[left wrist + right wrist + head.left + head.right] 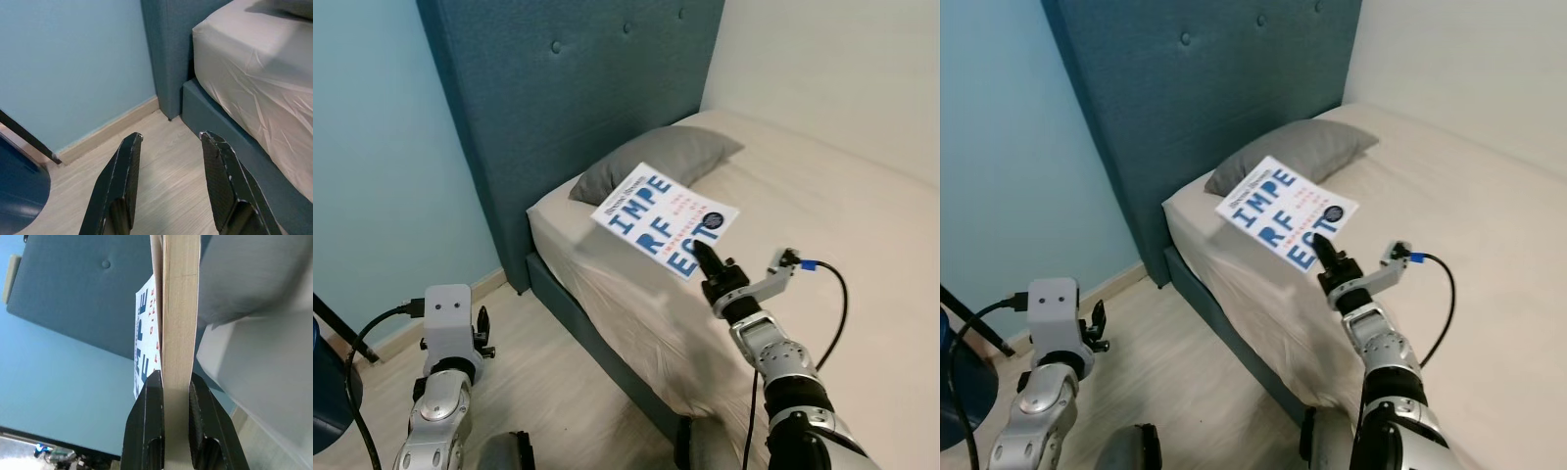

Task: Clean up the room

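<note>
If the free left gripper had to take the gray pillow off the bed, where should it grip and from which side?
Probably the pillow corner nearest the bed edge by the headboard, approached from the floor side: it lies flat, soft and pinchable there. The left gripper is open; the right gripper holds the book.

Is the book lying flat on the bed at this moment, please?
No, the right gripper is clamped on the book at one edge and holds it up in the air above the bed, near the grey pillow.

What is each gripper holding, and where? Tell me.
The right gripper clamps a white book by its lower edge, lifted over the bed. The left gripper is open, holding nothing.
</note>
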Controlling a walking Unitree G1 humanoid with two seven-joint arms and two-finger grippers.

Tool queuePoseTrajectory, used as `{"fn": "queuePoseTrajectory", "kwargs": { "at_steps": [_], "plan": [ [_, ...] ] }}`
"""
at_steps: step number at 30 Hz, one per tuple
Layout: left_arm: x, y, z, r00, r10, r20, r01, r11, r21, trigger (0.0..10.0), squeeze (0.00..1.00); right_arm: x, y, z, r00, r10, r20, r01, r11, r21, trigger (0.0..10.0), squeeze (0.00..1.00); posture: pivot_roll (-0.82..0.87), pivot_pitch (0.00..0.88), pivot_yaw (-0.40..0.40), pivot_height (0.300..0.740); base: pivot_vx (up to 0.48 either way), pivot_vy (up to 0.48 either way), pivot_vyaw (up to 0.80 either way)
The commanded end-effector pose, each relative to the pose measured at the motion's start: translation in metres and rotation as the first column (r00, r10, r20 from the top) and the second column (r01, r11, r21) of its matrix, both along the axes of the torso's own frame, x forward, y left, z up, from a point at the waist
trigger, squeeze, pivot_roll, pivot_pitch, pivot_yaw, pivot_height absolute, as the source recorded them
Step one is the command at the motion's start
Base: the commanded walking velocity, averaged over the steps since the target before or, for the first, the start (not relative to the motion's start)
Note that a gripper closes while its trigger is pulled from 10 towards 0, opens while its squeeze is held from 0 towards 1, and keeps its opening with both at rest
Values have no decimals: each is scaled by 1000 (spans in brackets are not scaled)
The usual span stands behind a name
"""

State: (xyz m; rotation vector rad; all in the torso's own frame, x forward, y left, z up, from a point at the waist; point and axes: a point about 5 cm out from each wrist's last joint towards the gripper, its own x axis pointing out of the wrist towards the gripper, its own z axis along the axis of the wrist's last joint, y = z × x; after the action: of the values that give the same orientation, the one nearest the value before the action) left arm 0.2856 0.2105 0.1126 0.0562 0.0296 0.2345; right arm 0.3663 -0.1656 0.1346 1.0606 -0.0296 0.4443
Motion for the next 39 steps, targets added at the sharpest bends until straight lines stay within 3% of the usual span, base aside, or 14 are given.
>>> {"fn": "queuePoseTrajectory", "kwargs": {
  "at_steps": [1, 11, 12, 14, 15, 23, 39],
  "plan": [
    [-3, -5, -9, 999, -20, -29, 20, 1000, -11, 10000, 0, -5, 3, -5, 1000, -5, 1, 5, 998, -56, 10000, 0, 28, 116, -54, 555, 0, 0, 0],
    [-5, -8, -14, 999, -25, -41, 24, 999, -21, 10000, 0, -19, -2, -38, 985, -88, -147, 71, 991, -114, 9804, 0, 28, 117, -50, 555, 0, 0, 0],
    [-5, -9, -15, 999, -28, -47, 27, 999, -24, 10000, 0, -20, -8, -44, 972, -124, -201, 99, 987, -130, 5529, 0, 27, 117, -49, 555, 0, 0, 0],
    [-4, -11, -17, 998, -36, -55, 34, 999, -22, 10000, 0, -21, -16, -46, 962, -151, -226, 123, 983, -136, 5647, 0, 23, 116, -51, 555, 0, 0, 0],
    [-4, -11, -17, 998, -41, -57, 40, 999, -27, 10000, 0, -21, -18, -45, 962, -160, -220, 131, 981, -141, 10000, 0, 23, 114, -53, 555, 0, 0, 0],
    [-1, -7, -14, 999, -28, -33, 28, 1000, 4, 10000, 0, -26, -20, -38, 972, -188, -142, 165, 973, -161, 10000, 0, 19, 104, -54, 555, 0, 0, 0],
    [-1, -11, -9, 998, -68, 17, 68, 998, 8, 10000, 0, -28, 7, -32, 993, -92, -74, 67, 956, -287, 10000, 0, 16, 83, -64, 565, 0, 0, 0]
  ]
}}
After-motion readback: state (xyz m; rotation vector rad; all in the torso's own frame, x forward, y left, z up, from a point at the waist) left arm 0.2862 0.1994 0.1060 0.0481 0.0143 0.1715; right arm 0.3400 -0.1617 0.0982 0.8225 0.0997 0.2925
